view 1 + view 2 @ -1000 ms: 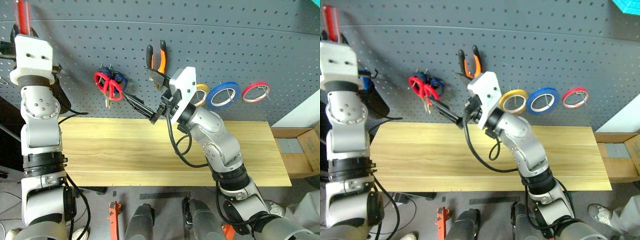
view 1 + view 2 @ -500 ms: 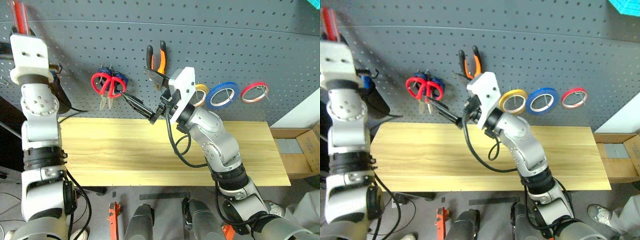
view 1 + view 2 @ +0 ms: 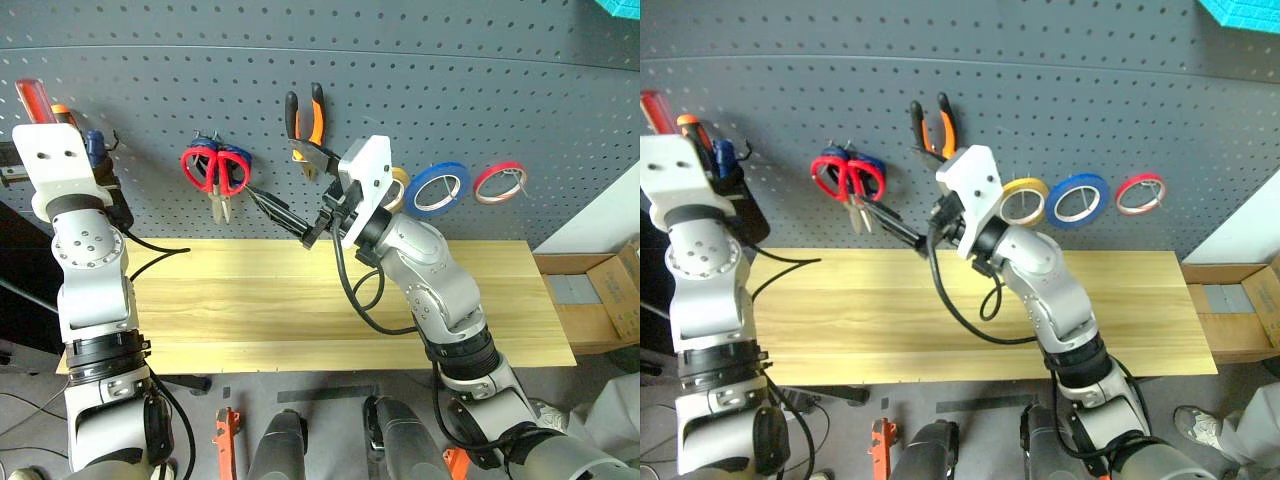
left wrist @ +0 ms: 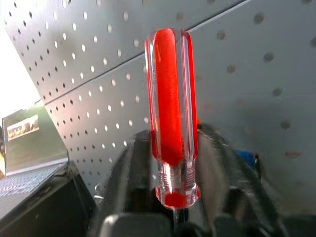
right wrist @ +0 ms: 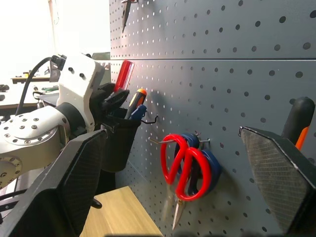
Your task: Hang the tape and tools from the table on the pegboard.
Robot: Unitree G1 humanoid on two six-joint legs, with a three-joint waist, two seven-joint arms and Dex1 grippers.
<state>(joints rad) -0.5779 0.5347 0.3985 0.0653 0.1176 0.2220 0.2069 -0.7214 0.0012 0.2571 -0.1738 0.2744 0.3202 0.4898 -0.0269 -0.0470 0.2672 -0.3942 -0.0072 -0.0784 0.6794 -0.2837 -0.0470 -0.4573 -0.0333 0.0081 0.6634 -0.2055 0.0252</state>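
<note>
With the red-handled screwdriver (image 4: 171, 118) lowered into the black holder (image 5: 118, 143) at upper left, left hand (image 4: 173, 163) flanks its handle, grip unclear; right hand (image 5: 170, 177) gapes empty. Next: release, withdraw.

Both arms are built of rounded silver-grey segments with small dark screws and black bands at the joints, each ending in a flat white wrist housing, the left gripper (image 3: 60, 112) and right gripper (image 3: 292, 190) black-fingered, with black cables looping alongside.
</note>
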